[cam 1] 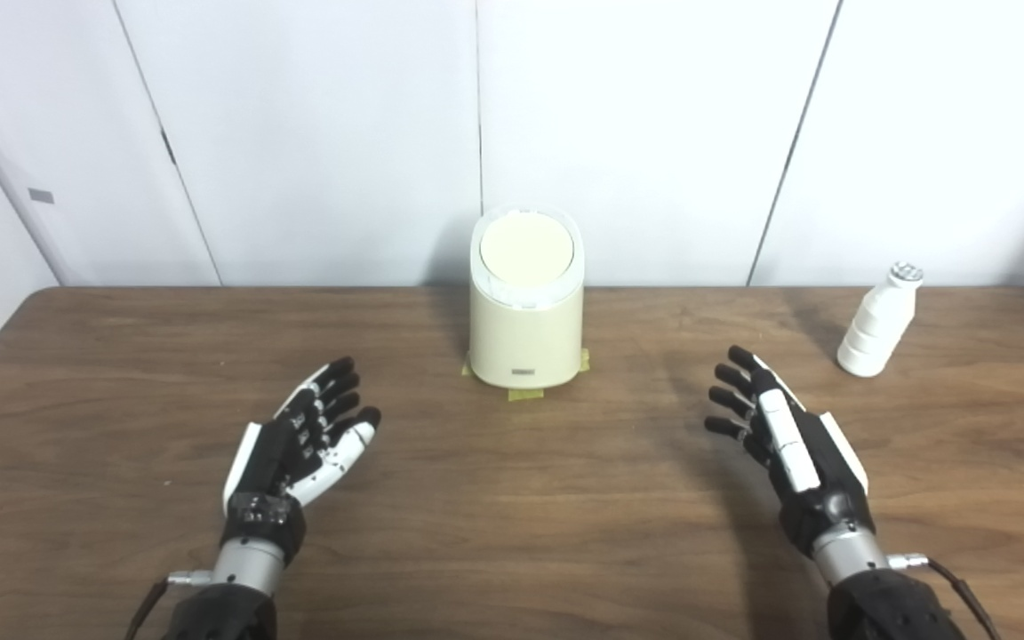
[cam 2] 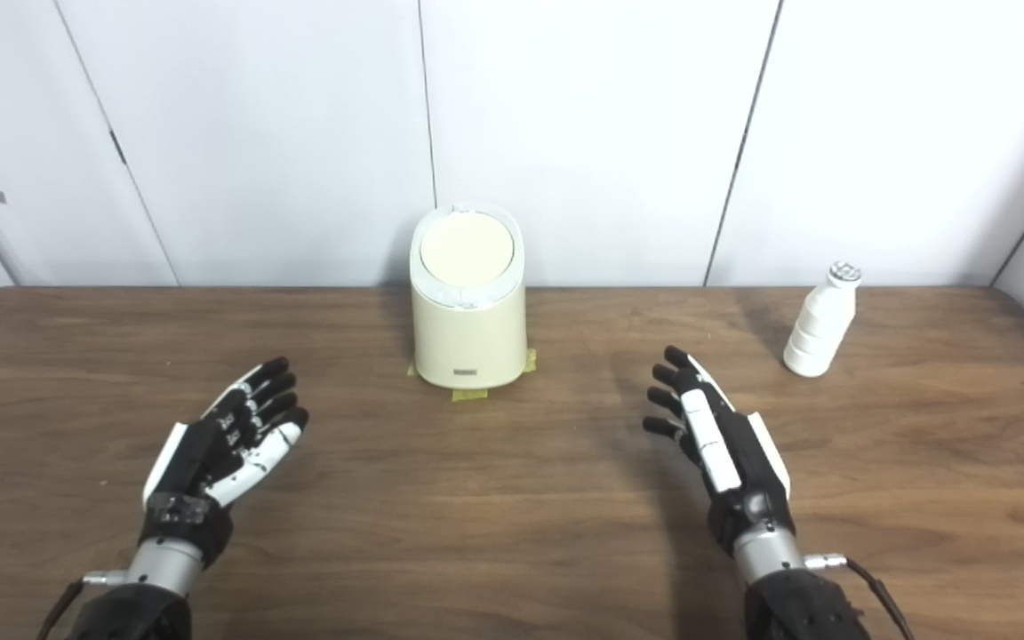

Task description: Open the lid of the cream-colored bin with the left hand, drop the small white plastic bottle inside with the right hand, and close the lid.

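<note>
The black-and-white left hand (cam 1: 303, 444) hovers over the brown wooden tabletop (cam 1: 512, 498), palm up, fingers spread, holding nothing. Beyond it, at the centre near the far edge, the cream-coloured cylindrical plastic bin (cam 1: 525, 302) stands upright on yellow tape strips (cam 1: 527, 391), its round lid (cam 1: 526, 248) down. The right hand (cam 1: 783, 436) is likewise released, fingers apart. Farther right, well apart, stands the small white ribbed plastic bottle (cam 1: 878, 324).
</note>
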`<action>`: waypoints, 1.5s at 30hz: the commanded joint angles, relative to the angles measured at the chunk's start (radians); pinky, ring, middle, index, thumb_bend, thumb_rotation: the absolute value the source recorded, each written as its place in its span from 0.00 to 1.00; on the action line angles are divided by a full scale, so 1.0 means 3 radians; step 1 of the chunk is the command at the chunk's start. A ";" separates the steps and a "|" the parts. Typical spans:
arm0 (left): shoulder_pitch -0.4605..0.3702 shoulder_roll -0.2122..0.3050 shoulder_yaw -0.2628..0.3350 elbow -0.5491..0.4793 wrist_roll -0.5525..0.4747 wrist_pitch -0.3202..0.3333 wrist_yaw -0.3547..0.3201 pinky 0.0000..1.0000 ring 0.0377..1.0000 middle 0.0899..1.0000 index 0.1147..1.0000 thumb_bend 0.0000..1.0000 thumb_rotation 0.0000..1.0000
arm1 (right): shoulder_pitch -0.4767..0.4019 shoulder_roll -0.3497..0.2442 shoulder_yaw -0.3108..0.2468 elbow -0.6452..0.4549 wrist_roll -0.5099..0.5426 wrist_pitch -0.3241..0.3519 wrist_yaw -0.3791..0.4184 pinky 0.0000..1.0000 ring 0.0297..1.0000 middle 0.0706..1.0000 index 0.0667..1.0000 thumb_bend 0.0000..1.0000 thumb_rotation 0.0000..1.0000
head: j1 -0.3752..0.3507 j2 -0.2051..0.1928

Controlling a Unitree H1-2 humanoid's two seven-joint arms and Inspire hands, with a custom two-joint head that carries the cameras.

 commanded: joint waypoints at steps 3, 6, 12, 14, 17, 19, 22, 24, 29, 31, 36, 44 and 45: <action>-0.0232 0.0126 -0.0064 -0.0153 0.0324 -0.0104 0.0091 0.78 0.82 0.83 0.86 0.66 0.27 | -0.0041 0.0031 -0.0003 -0.0127 0.0015 -0.0162 -0.0005 0.80 0.88 0.89 0.90 0.61 0.87 | -0.0007 -0.0037; -0.0417 0.0194 -0.0136 -0.0195 0.0508 -0.0008 0.0095 0.81 0.81 0.82 0.86 0.81 0.35 | -0.0028 0.0062 0.0004 -0.0156 0.0002 -0.0107 -0.0023 0.82 0.88 0.89 0.90 0.61 0.87 | -0.0022 -0.0057; -0.0837 0.0134 -0.0137 -0.0143 0.0522 0.0218 0.0110 0.88 0.82 0.83 0.86 0.90 0.24 | -0.0040 0.0091 -0.0004 -0.0148 0.0013 -0.0077 -0.0024 0.81 0.88 0.88 0.89 0.61 0.85 | -0.0021 -0.0078; -0.0990 0.0141 -0.0181 -0.0064 0.0591 0.0258 0.0102 0.84 0.83 0.85 0.86 0.88 0.16 | -0.0041 0.0091 -0.0005 -0.0135 0.0018 -0.0093 -0.0013 0.81 0.88 0.88 0.89 0.61 0.85 | -0.0020 -0.0085; -0.1205 0.0152 -0.0263 0.0034 0.0659 0.0327 0.0066 0.78 0.83 0.85 0.86 0.86 0.09 | -0.0040 0.0099 -0.0009 -0.0128 0.0024 -0.0106 -0.0013 0.81 0.88 0.89 0.89 0.62 0.85 | -0.0019 -0.0084; -0.1294 0.0153 -0.0291 0.0085 0.0688 0.0339 0.0050 0.77 0.83 0.85 0.86 0.87 0.07 | -0.0042 0.0108 -0.0009 -0.0133 0.0018 -0.0094 -0.0024 0.81 0.88 0.88 0.89 0.62 0.85 | -0.0017 -0.0081; -0.1482 0.0187 -0.0359 0.0219 0.0785 0.0327 0.0041 0.76 0.83 0.85 0.86 0.87 0.07 | -0.0045 0.0111 -0.0004 -0.0135 0.0019 -0.0104 -0.0021 0.80 0.88 0.88 0.89 0.61 0.85 | -0.0016 -0.0075; -0.1599 0.0221 -0.0404 0.0319 0.0831 0.0303 0.0035 0.76 0.83 0.85 0.86 0.88 0.08 | -0.0045 0.0106 -0.0003 -0.0126 0.0029 -0.0124 -0.0010 0.80 0.88 0.89 0.90 0.60 0.86 | -0.0016 -0.0073; -0.1887 0.0289 -0.0531 0.0623 0.0959 0.0184 0.0030 0.75 0.82 0.83 0.85 0.89 0.10 | -0.0043 0.0109 -0.0001 -0.0136 0.0015 -0.0122 -0.0019 0.81 0.88 0.89 0.89 0.60 0.86 | -0.0008 -0.0066; -0.2004 0.0288 -0.0575 0.0766 0.0991 0.0157 0.0033 0.75 0.81 0.83 0.85 0.89 0.09 | -0.0043 0.0113 -0.0001 -0.0134 0.0020 -0.0123 -0.0019 0.81 0.88 0.89 0.89 0.60 0.86 | -0.0013 -0.0063; -0.2185 0.0313 -0.0651 0.1073 0.1044 0.0044 0.0039 0.76 0.82 0.84 0.84 0.90 0.08 | -0.0042 0.0126 0.0010 -0.0133 0.0015 -0.0136 -0.0022 0.81 0.88 0.89 0.90 0.62 0.85 | -0.0029 -0.0059; -0.2502 0.0440 -0.0883 0.1654 0.1285 -0.0173 -0.0011 0.80 0.86 0.87 0.88 0.86 0.14 | -0.0054 0.0114 0.0054 -0.0085 -0.0034 -0.0215 -0.0014 0.79 0.88 0.90 0.91 0.57 0.88 | -0.0062 -0.0068; -0.2556 0.0436 -0.0917 0.1732 0.1330 -0.0170 -0.0004 0.80 0.87 0.88 0.88 0.86 0.14 | -0.0059 0.0110 0.0060 -0.0072 -0.0040 -0.0232 -0.0011 0.79 0.88 0.90 0.91 0.57 0.88 | -0.0065 -0.0070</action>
